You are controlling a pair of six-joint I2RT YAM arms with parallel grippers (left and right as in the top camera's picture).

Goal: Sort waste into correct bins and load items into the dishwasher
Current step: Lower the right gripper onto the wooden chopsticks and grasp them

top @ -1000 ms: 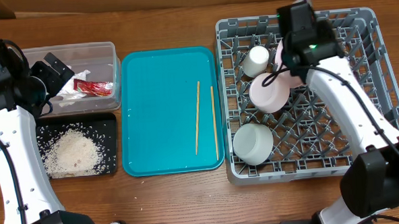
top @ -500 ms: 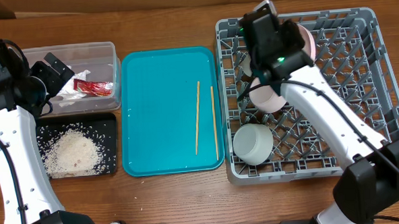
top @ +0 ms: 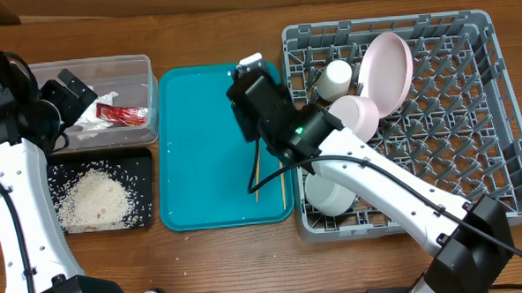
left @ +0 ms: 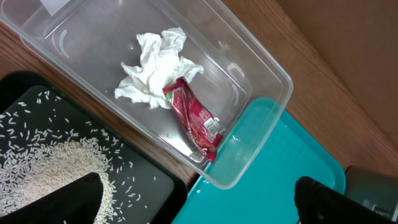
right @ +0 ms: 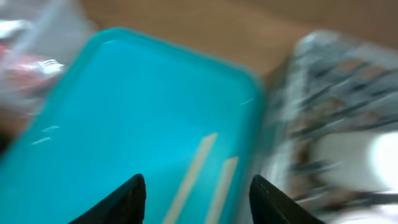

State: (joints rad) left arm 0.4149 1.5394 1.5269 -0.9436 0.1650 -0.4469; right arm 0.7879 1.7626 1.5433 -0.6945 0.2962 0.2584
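Chopsticks (top: 257, 178) on teal tray (top: 199, 149)

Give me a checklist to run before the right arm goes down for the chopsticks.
1. Right jaws parted and empty: ok.
2. Chopsticks lying flat, side by side on the teal tray: ok.
3. Nothing else on the tray near them: ok.
4. Plate, cup and both bowls already in the dish rack: ok.
5. Left jaws open and empty at the clear tub, away from the teal tray: ok.
6. Right wrist view sharp enough to line up: not ok, blurred.
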